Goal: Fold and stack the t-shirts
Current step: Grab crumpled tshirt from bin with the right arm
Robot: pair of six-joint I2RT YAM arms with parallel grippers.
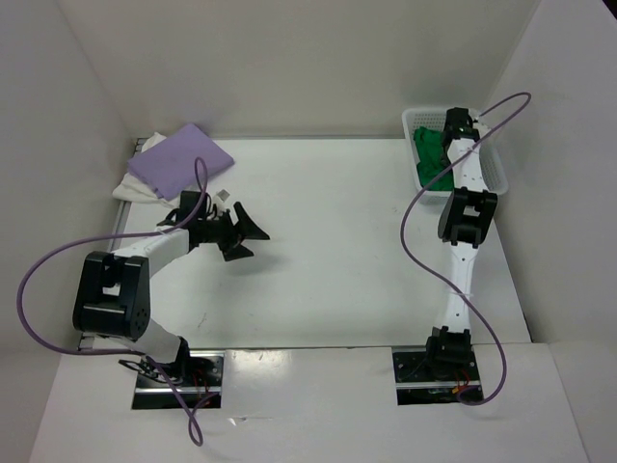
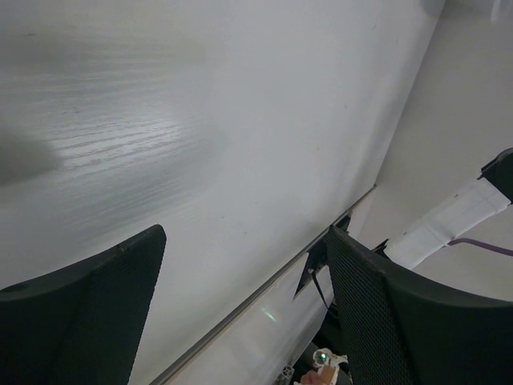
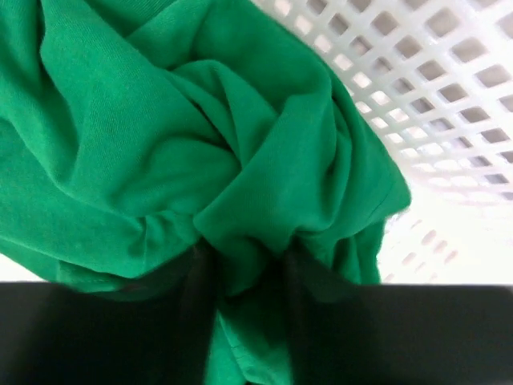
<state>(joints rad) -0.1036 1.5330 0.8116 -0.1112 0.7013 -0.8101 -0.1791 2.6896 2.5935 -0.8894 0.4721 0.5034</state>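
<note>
Green t-shirt [image 1: 424, 154] lies crumpled in the white lattice basket [image 1: 496, 174] at the far right corner of the tabletop [image 1: 328, 251]. We read that as the relation the coming move turns on. The right tool [image 3: 247, 261] is directly over the shirt and down in it. Its wrist view shows a bunched fold of green cloth gathered between the two dark fingers [image 3: 196, 305], with creases running out from that pinch. We take the tool as closed on that fold, though how firm the hold is we cannot say. The shirt has no clear long axis, being a wad. From above it runs roughly near to far along the basket's left side.

The right arm is plainly the nearer one. The left tool [image 1: 249, 241] hangs over the left middle of the tabletop, well apart from the basket. Its jaws are spread wide with nothing between them.

At the far left corner the pale purple t-shirt [image 1: 178, 159] lies folded flat on top of the white t-shirt [image 1: 133, 185], which shows at its near-left edge. We judge the green one to be the last to fold.

The tabletop is white and smooth with a faint grain, and bare across its middle. Plain white walls close it in at the back and on both sides. The lattice wall stands close beside the cloth, so lifting it out may catch a fold.
</note>
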